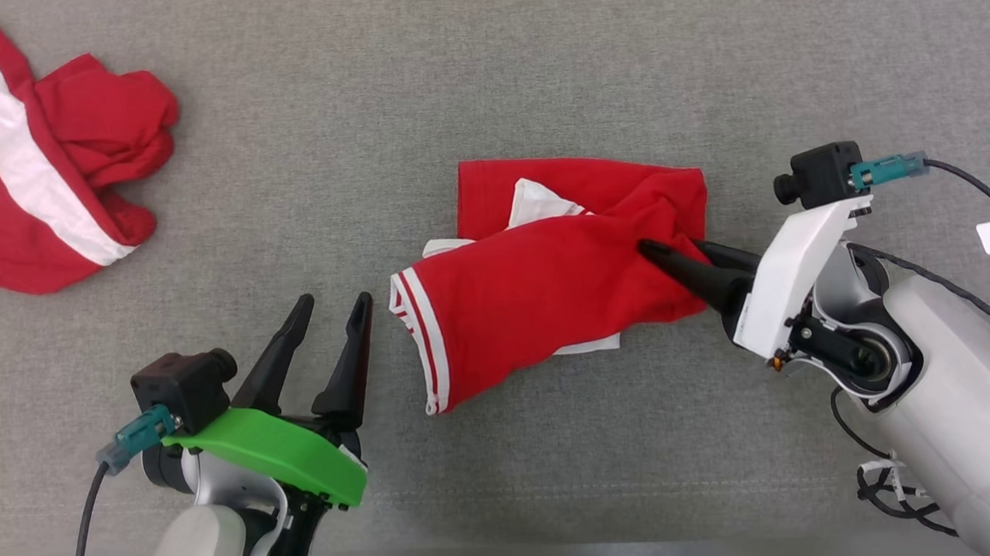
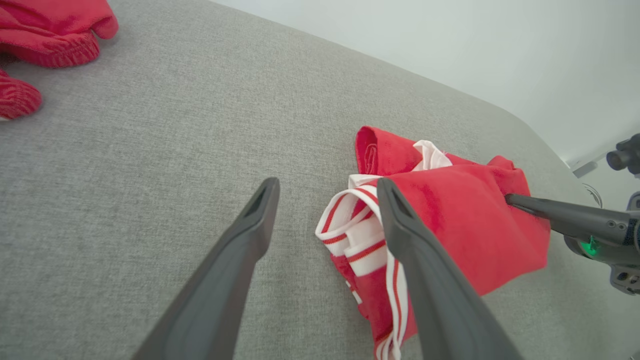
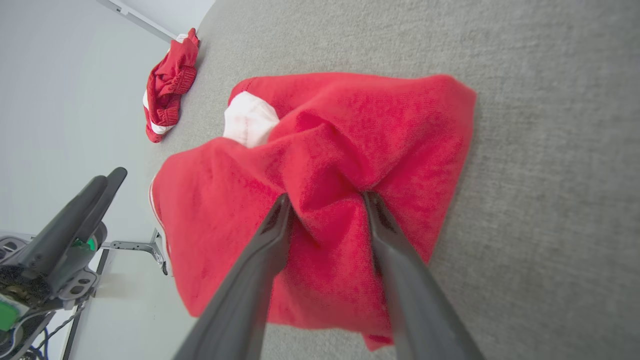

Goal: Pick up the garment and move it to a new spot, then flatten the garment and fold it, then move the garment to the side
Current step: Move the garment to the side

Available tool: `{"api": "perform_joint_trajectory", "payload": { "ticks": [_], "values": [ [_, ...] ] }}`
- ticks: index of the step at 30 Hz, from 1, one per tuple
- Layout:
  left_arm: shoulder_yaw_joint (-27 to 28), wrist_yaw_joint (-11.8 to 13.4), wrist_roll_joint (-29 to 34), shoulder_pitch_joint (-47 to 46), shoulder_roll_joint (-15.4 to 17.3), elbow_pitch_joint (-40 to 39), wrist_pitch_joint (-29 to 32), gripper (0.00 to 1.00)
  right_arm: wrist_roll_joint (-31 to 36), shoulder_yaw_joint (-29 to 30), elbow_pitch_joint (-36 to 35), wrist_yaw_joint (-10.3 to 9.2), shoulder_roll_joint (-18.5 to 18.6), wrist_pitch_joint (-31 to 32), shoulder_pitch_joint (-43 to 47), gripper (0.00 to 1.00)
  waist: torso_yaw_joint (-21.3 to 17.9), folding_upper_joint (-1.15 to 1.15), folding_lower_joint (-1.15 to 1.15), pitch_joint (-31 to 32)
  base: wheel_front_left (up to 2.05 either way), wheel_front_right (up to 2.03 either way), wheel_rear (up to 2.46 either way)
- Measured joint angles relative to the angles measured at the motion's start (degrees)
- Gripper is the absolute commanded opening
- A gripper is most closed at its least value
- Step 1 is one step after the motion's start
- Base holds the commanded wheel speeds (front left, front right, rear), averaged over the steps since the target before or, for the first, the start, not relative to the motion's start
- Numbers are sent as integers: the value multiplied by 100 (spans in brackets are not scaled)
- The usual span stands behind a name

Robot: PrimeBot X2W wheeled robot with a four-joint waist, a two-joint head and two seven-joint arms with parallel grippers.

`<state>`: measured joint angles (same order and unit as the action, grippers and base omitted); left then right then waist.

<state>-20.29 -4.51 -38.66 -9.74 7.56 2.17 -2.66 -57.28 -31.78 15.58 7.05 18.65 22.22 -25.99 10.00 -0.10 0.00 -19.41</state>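
A crumpled red garment (image 1: 548,309) with white trim lies mid-table (image 1: 483,81). At its 3 o'clock edge the right gripper (image 1: 669,246) brackets a puckered ridge of cloth between half-narrowed fingers; whether the pinch has bitten cannot be told. The left gripper (image 1: 334,301) waits at 8 o'clock, spread wide and empty. A second red garment (image 1: 32,160) sits at 10 o'clock. The fabric looks light, limp and sturdy, likely to sag and trail, so the doubled edge suits lifting and the striped hem at 8 o'clock flattening.
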Motion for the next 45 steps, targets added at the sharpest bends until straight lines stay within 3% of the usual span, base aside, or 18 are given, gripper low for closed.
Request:
{"api": "perform_joint_trajectory", "payload": {
  "ticks": [8,30,39,45],
  "values": [
    [34,-2,-1,-1,-7,93,-99,100,-213,-46,16,1,241,238,-208,0,102,0,0,27,0,0,0],
    [-130,-57,-8,-81,-42,99,-55,100,-371,790,564,-16,1241,516,-1098,0,320,0,0,-231,0,0,0],
    [-226,-57,19,-87,7,-88,58,100,-371,1339,755,-272,1621,417,-1630,0,367,0,0,-615,0,0,0],
    [-212,-53,59,-103,38,-226,64,100,-272,1753,909,-632,1819,52,-2079,0,383,0,0,-963,0,0,0]
  ]
}}
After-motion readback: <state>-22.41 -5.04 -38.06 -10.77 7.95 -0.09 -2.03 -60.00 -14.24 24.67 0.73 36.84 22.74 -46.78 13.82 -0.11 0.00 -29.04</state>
